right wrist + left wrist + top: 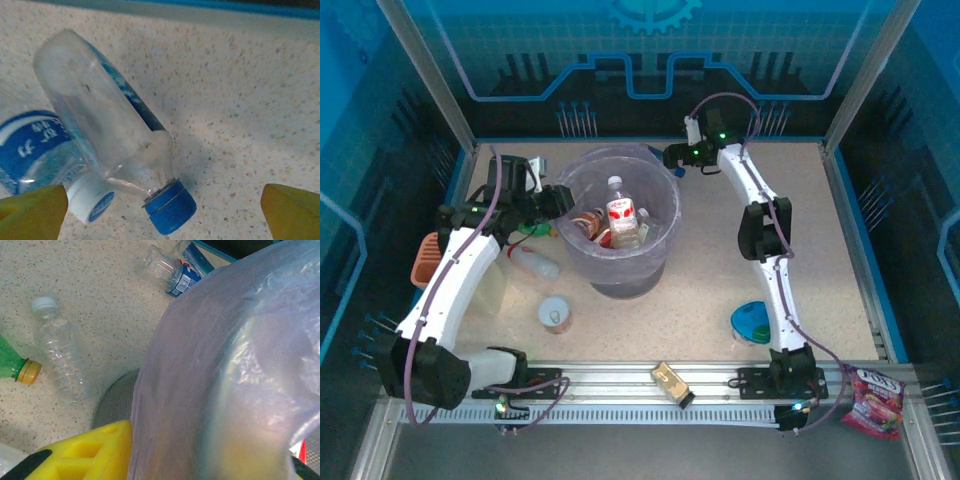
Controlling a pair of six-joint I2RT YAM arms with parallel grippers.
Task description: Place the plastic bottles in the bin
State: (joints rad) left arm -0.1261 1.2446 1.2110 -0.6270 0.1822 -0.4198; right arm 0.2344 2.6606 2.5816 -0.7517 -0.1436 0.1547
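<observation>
Right gripper jaws wide apart astride the blue-capped clear bottle, which lies on the table just behind the bin, long axis diagonal, cap toward my wrist, base away-left; it looks empty, light, thin-walled and slick, so I'd pinch mid-body gently; left gripper jaws closed on the bin's rim.

Bottles in bin, can before it
</observation>
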